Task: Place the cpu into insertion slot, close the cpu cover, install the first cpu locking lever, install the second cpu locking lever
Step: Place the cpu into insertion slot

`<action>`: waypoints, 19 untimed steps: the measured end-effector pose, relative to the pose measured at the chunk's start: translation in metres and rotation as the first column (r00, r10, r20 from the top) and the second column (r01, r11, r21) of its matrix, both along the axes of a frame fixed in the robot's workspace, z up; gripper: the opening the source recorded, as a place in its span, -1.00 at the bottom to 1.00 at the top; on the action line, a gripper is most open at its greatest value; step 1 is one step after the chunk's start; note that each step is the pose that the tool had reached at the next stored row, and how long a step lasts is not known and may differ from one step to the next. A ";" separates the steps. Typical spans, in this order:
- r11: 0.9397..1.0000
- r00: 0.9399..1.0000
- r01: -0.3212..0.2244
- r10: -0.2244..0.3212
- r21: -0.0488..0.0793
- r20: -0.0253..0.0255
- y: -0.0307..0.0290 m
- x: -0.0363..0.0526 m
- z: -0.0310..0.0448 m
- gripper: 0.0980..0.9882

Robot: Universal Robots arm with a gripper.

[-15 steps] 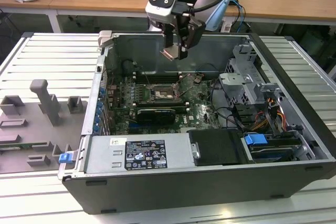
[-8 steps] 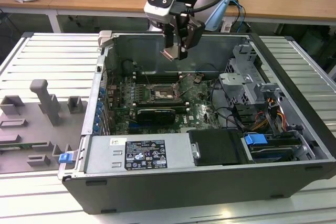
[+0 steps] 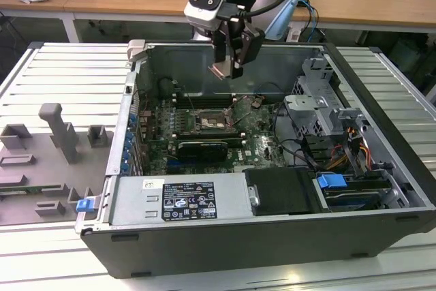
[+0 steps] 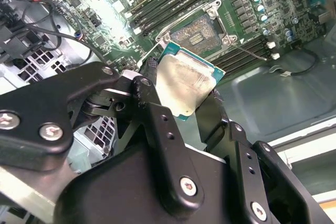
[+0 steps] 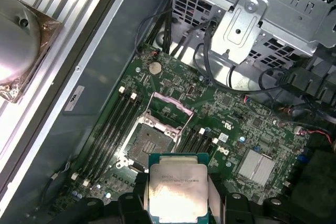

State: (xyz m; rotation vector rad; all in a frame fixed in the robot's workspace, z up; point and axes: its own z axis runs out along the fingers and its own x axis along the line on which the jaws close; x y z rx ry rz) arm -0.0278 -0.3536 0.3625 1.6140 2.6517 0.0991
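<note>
Closest in the second wrist view are the black fingers (image 4: pixel 152 109) of the hand (image 4: pixel 184 85). They are clenched on the cpu (image 4: pixel 186 77), one finger on each side edge. The cpu's pale silver top faces the camera, and its green rim peeks out around it. In the first wrist view the hand (image 5: pixel 178 200) grips the cpu (image 5: pixel 177 187) the same way, up in the air over the green board (image 5: pixel 236 129). The cpu touches nothing but the fingers. The slot (image 5: pixel 149 141) lies on the board below and a little ahead of the cpu, and its dark middle is bare. The cover (image 5: pixel 172 101) is tipped up at the far edge of the slot, so the slot is open. Long memory slots (image 5: pixel 107 129) run along both sides of it, and a round battery (image 5: pixel 155 67) sits farther off on the board. In the second wrist view the slot (image 4: pixel 199 32) shows just past the cpu's top corner. In the exterior view the arm (image 3: pixel 218 5) reaches down from above. The hand (image 3: pixel 228 67) hangs with the cpu (image 3: pixel 220 71) over the open case (image 3: pixel 272 243), well above the slot (image 3: pixel 212 122). The case lies on its side on a grey ribbed table (image 3: pixel 61 66).
</note>
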 end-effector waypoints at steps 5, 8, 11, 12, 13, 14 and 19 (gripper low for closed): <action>1.000 1.000 0.027 -0.027 0.000 0.000 0.0000 0.0000 -0.0005 -0.01; 0.999 0.999 0.038 -0.038 0.000 0.000 0.0000 0.0000 -0.0007 -0.01; 0.999 0.999 0.052 -0.052 0.000 0.000 0.0000 0.0000 -0.0009 -0.01; 0.998 0.998 0.060 -0.060 0.000 0.000 0.0000 0.0000 -0.0010 -0.01; 0.998 0.998 0.067 -0.067 0.000 0.000 0.0000 0.0000 -0.0011 -0.01; 0.997 0.997 0.071 -0.071 0.000 0.000 0.0000 0.0000 -0.0011 -0.01; 0.995 0.995 0.100 -0.100 0.000 0.000 0.0000 0.0000 -0.0015 -0.01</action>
